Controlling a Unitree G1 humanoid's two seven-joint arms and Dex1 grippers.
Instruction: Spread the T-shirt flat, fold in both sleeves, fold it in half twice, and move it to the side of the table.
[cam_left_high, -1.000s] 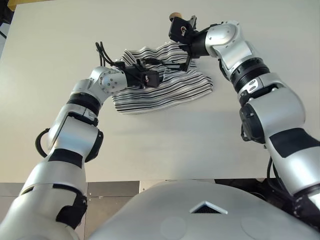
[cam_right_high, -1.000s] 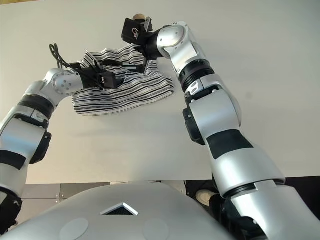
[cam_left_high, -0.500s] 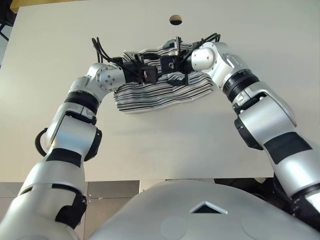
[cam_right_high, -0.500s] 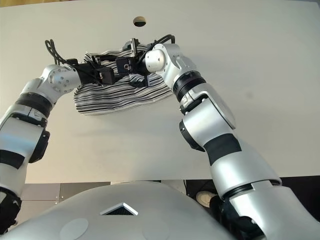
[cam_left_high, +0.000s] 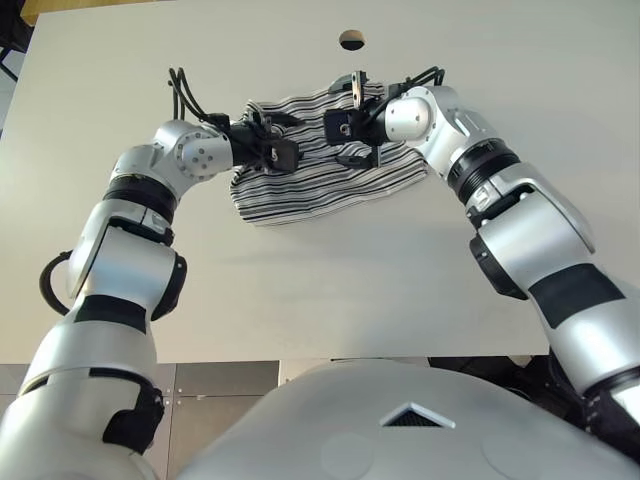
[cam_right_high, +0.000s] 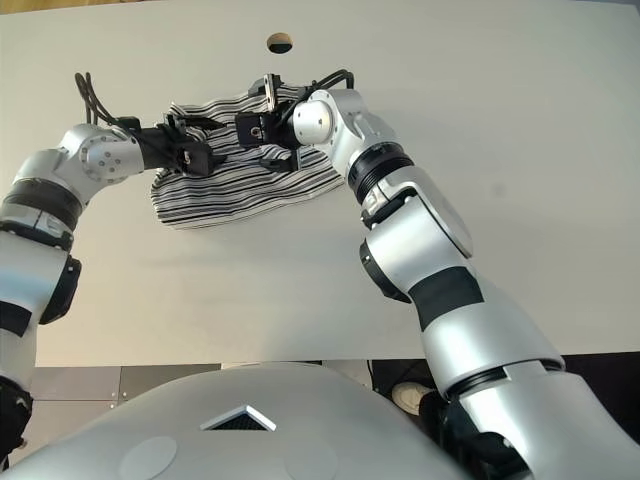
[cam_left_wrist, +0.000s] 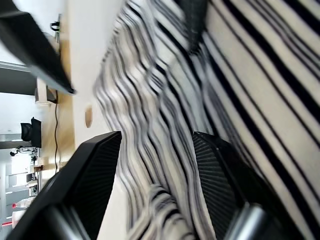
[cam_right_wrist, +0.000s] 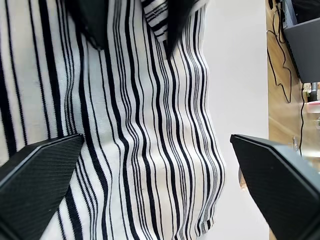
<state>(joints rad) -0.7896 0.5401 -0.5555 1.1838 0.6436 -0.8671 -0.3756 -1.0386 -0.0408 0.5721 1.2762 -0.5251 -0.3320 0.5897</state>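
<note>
One striped T-shirt lay bunched on the white worktop, in the upper middle of the head views, just below one round hole. Its long axis ran across the frame, from lower left to upper right, and the stripes ran along it. Neither collar nor hem could be made out, so which way it pointed could not be told.

Two grippers were over it. The left gripper was at the shirt's upper left part and the right gripper at its upper middle, the two near each other.

The wrist views showed what the head views hid. In the left wrist view, the left gripper's jaws were spread, with rumpled cloth between them. In the right wrist view, the right gripper's jaws were spread wide over flatter striped cloth, with bare worktop beside the shirt's edge.
</note>
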